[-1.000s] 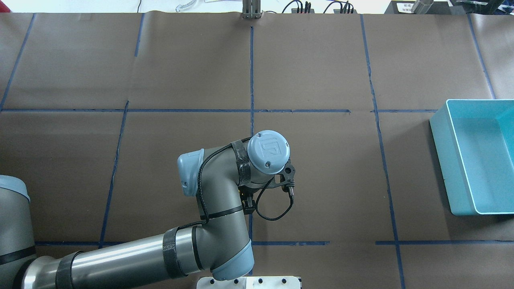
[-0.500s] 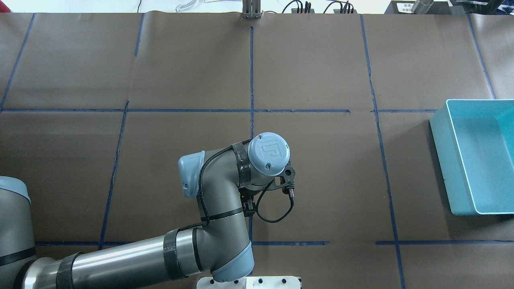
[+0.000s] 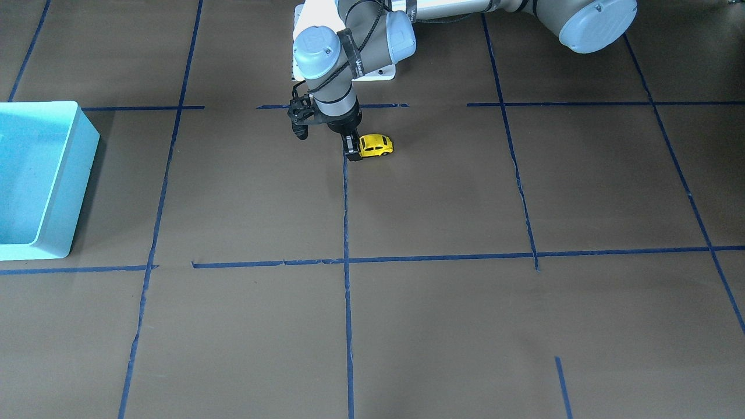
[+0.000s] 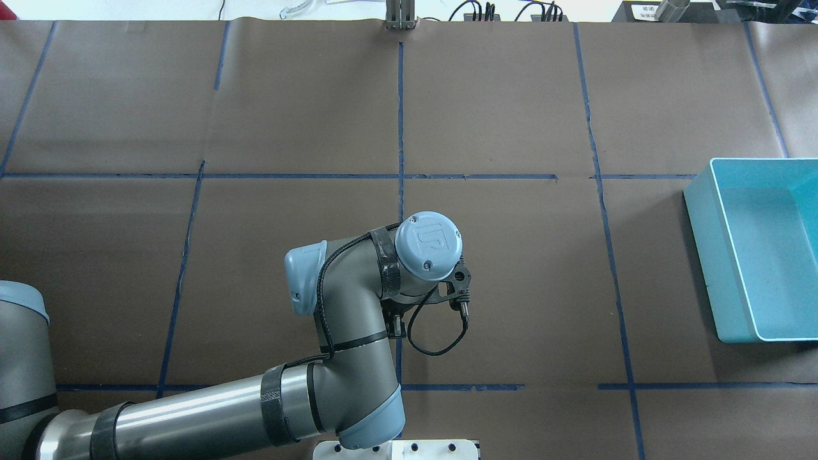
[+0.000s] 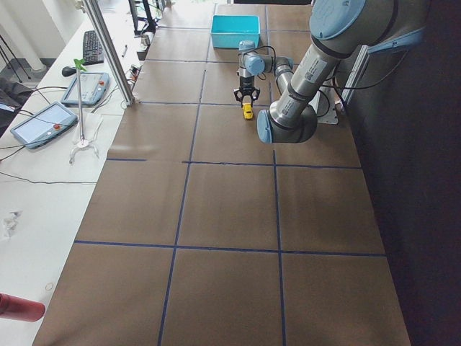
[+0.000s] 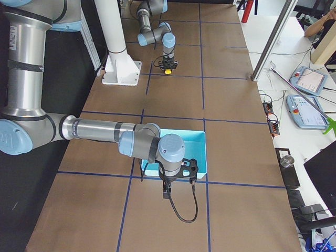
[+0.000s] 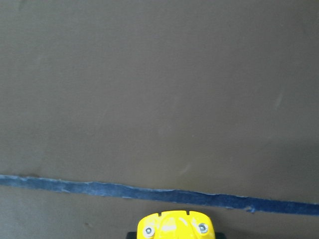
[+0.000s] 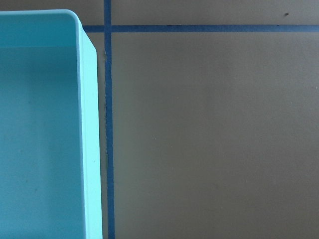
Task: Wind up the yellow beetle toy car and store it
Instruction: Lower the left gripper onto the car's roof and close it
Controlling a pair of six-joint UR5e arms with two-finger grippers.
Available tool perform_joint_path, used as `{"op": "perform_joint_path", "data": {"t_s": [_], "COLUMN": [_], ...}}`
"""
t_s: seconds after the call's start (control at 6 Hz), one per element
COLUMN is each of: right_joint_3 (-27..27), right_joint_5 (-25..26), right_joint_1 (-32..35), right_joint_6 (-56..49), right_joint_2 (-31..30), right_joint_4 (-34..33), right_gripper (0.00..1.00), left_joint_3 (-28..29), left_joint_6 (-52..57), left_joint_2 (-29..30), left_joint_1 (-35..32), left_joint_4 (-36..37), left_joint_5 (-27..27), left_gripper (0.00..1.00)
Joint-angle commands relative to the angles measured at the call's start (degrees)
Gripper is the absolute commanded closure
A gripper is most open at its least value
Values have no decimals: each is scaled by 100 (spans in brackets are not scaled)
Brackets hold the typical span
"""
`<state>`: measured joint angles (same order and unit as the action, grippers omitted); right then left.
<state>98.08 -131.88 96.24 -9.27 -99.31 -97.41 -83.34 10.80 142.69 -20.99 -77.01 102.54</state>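
Observation:
The yellow beetle toy car (image 3: 377,145) stands on its wheels on the brown table, beside a blue tape line. My left gripper (image 3: 353,150) points straight down and is shut on the car's end at table level. The car's rounded yellow end shows at the bottom of the left wrist view (image 7: 175,226). In the overhead view the wrist (image 4: 428,246) hides the car. The car also shows small in the exterior left view (image 5: 247,111). My right gripper (image 6: 166,193) hangs above the table beside the blue bin (image 6: 199,152); I cannot tell whether it is open or shut.
The blue bin (image 4: 703,243) stands empty at the table's right end and at the left of the front-facing view (image 3: 73,192). Its rim fills the left of the right wrist view (image 8: 89,139). Blue tape lines grid the brown table cover.
The left wrist has shifted slightly toward the robot's base over the last second; between half a second ago and now it hardly moves.

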Motion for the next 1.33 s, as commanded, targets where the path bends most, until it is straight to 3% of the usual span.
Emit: {"op": "perform_joint_path", "data": {"t_s": [0.0,0.33,0.67,1.17], "right_joint_3": [-9,-17,-26,-44], "right_joint_5": [-4,5,5,5], "right_joint_1": [0,0,0,0], "right_joint_6": [13,13,22,30], "right_joint_2": [-1,-9,-9,-9], "right_joint_4": [3,-6,-6,-6], "right_gripper": [0,0,0,0], "left_joint_3": [-6,186,894,1110], "left_joint_6": [271,282,343,763], "left_joint_2": [57,66,206,242], "left_joint_1": [-430,-651,-740,-748], "left_joint_4": [-356,-1443,-2402,-2785], "left_joint_5": [194,668,872,873], "left_gripper": [100,100,100,100]}}
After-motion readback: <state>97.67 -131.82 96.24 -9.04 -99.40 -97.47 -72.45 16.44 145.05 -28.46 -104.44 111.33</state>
